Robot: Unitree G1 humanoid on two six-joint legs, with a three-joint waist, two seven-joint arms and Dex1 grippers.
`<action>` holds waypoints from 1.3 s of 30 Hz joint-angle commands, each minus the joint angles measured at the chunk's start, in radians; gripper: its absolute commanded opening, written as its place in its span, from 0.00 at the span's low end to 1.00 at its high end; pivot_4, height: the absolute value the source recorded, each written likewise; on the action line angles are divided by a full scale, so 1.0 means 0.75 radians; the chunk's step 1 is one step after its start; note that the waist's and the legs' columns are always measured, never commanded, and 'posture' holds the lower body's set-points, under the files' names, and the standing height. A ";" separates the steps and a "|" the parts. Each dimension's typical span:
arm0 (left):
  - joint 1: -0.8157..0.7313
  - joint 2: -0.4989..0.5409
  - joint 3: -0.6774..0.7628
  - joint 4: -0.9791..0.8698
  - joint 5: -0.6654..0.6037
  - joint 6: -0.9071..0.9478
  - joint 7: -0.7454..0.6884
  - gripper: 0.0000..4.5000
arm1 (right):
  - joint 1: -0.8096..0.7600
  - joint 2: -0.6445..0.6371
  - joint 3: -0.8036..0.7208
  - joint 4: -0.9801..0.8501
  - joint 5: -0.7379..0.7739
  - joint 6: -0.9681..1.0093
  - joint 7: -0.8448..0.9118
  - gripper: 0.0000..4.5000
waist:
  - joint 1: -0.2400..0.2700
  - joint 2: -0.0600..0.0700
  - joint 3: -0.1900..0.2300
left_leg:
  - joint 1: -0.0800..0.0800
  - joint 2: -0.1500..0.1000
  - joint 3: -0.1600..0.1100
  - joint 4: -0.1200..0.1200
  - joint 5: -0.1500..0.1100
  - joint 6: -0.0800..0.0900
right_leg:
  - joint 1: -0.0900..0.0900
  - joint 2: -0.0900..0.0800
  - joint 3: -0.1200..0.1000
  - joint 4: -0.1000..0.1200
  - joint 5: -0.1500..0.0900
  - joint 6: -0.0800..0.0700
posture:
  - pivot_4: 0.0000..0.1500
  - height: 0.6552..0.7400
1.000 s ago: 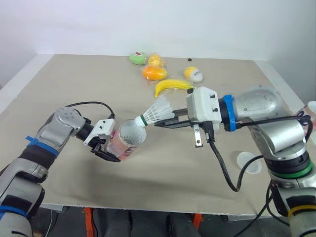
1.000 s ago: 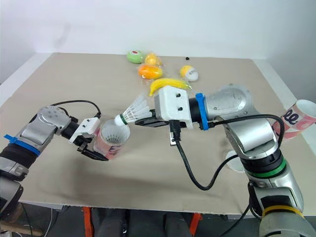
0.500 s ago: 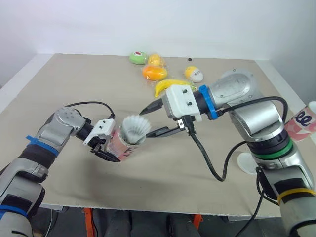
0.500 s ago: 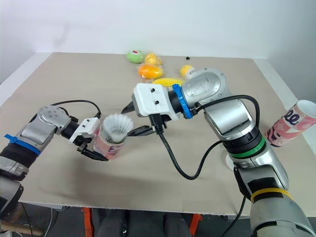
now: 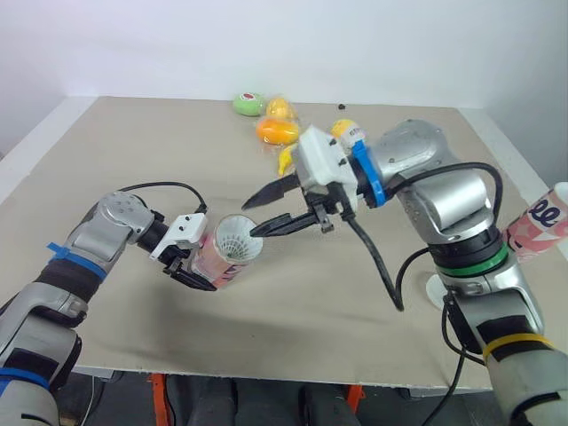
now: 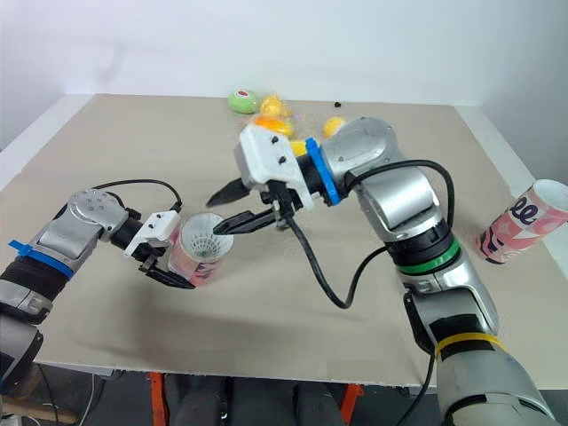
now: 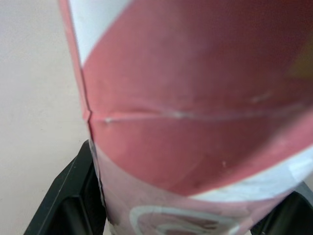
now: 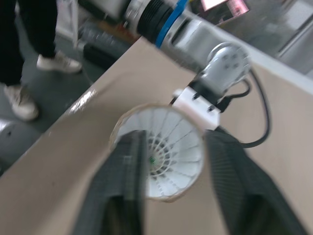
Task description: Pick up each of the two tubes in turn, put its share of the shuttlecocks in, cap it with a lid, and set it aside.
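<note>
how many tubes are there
2. The held tube is in the left gripper, a shuttlecock inside. The other tube stands upright at the table's right edge. None seem hidden.

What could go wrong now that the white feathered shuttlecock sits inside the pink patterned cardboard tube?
The pink patterned cardboard tube is held tilted and uncapped by the left gripper, so the white feathered shuttlecock might slide out. The open right gripper hovers close to the tube's rim; it could knock the tube when pulling away.
</note>
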 commanded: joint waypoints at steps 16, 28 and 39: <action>0.032 -0.012 0.051 -0.017 0.038 -0.007 0.003 0.69 | -0.259 0.274 0.339 0.472 -0.353 -0.358 0.250 0.01 | 0.001 0.000 0.000 | 0.000 0.000 -0.001 0.000 0.001 -0.001 | 0.000 0.001 -0.002 0.001 0.000 0.001 | 1.00 0.43; 0.076 0.002 0.134 -0.080 0.036 0.068 0.003 0.69 | -0.275 0.474 0.373 0.705 -0.503 -0.502 0.212 0.01 | -0.006 -0.002 -0.001 | 0.005 0.005 -0.001 0.000 0.002 -0.002 | 0.000 0.004 -0.003 0.007 -0.001 -0.003 | 1.00 0.43; 0.073 -0.025 0.155 -0.077 0.049 0.074 0.003 0.69 | -0.433 0.024 0.103 0.417 0.173 -0.183 0.284 0.01 | -0.003 -0.007 0.003 | 0.001 0.004 -0.004 0.000 0.002 -0.004 | -0.004 0.004 -0.004 0.015 -0.005 -0.010 | 1.00 0.43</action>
